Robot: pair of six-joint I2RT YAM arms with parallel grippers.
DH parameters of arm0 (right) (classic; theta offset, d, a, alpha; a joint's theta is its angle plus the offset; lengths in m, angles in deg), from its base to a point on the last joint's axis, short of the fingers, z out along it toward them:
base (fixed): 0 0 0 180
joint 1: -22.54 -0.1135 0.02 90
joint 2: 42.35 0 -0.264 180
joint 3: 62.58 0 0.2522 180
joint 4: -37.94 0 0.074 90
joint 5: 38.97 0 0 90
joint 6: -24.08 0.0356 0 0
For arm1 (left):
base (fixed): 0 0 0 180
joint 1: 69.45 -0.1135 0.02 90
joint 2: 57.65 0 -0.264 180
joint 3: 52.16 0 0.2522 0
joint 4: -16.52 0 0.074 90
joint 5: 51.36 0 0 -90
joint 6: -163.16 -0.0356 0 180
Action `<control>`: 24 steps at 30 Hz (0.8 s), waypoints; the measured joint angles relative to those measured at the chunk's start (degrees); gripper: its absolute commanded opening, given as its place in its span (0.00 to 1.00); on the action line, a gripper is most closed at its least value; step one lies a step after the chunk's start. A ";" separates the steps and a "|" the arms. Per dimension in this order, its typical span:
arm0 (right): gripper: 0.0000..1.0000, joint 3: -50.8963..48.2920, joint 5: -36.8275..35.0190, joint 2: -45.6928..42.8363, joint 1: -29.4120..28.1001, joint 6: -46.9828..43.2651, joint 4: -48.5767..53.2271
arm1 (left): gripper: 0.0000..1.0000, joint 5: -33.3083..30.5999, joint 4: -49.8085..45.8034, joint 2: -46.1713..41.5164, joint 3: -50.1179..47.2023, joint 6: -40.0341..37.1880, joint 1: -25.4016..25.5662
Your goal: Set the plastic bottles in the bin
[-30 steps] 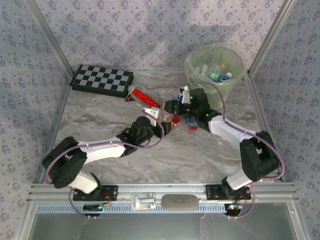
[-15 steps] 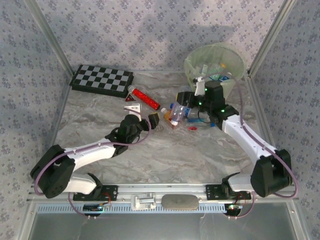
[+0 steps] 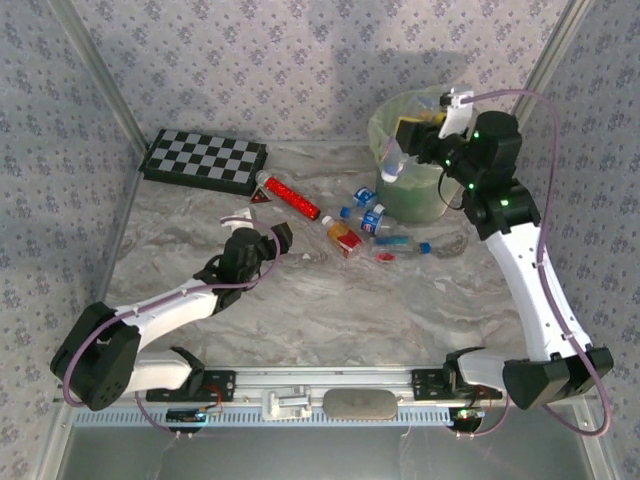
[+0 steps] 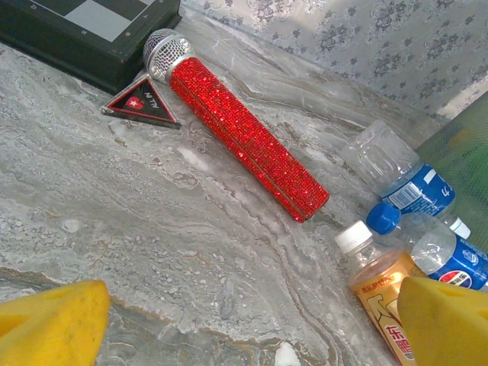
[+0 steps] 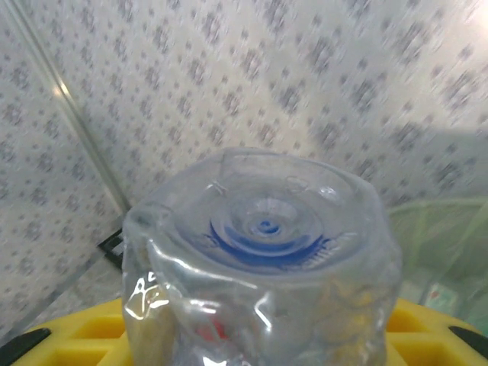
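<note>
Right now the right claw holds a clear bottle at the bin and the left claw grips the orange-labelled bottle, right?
No: the left wrist view shows the left claw open, the orange-labelled bottle lying free. The right claw does hold a clear bottle at the bin.

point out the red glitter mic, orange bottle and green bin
red glittery microphone [image 4: 244, 139], left wrist view, mid-barrel
orange-labelled plastic bottle [image 4: 379, 280], left wrist view, upper body
pale green translucent bin [image 3: 415, 198], top external view, front wall

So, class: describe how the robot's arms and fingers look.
The left arm and right arm have white shells with black joints; a purple cable loops along each. Green lights dot the right one. The fingers are chunky yellow plastic.
</note>
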State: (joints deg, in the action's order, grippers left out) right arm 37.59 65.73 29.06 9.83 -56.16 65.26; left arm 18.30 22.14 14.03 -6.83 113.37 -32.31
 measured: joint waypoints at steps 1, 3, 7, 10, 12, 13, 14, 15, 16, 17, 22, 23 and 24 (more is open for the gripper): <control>0.49 0.74 -0.66 0.11 0.79 -0.44 -0.07 | 1.00 0.09 0.00 0.00 0.00 0.28 0.00; 0.49 2.05 -2.43 0.66 2.49 -1.31 -0.52 | 1.00 0.17 0.00 0.04 0.00 0.46 0.00; 0.49 3.89 -7.48 3.32 4.85 -4.37 -2.23 | 1.00 0.61 -0.13 0.11 0.00 0.87 -0.02; 0.50 6.01 -10.56 6.99 6.08 -6.29 -2.60 | 1.00 1.09 -0.17 0.11 0.00 0.85 -0.02; 0.50 7.76 -11.61 9.81 7.19 -6.69 -2.43 | 1.00 1.46 -0.28 0.11 0.00 0.85 -0.02; 0.50 8.83 -12.07 11.39 7.87 -6.75 -2.03 | 1.00 1.53 -0.37 0.11 0.00 0.85 -0.02; 0.50 9.73 -12.28 12.79 8.46 -6.75 -1.62 | 1.00 1.64 -0.44 0.11 0.00 0.85 -0.02; 0.50 10.54 -12.41 14.05 8.94 -6.67 -1.25 | 1.00 1.66 -0.52 0.11 0.00 0.85 -0.02; 0.50 11.34 -12.50 15.34 9.40 -6.58 -0.79 | 1.00 1.68 -0.68 0.11 0.00 0.83 -0.02; 0.50 12.00 -12.55 16.55 9.81 -6.34 -0.04 | 1.00 1.68 -0.87 0.11 0.00 0.85 -0.02; 0.51 13.92 -9.27 20.90 11.67 -3.21 3.39 | 1.00 1.68 -1.51 0.11 0.00 0.85 -0.02; 0.51 14.10 -8.15 21.64 12.13 -2.25 3.98 | 1.00 1.68 -1.53 0.11 0.00 0.85 -0.02; 0.51 14.19 -7.21 22.27 12.50 -1.42 4.35 | 1.00 1.68 -1.62 0.11 0.00 0.85 -0.02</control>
State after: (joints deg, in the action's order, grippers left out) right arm 51.78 58.51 51.34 22.33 -57.58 69.61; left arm 19.98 20.52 14.14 -6.83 114.22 -32.33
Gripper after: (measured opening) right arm 0.508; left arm 0.998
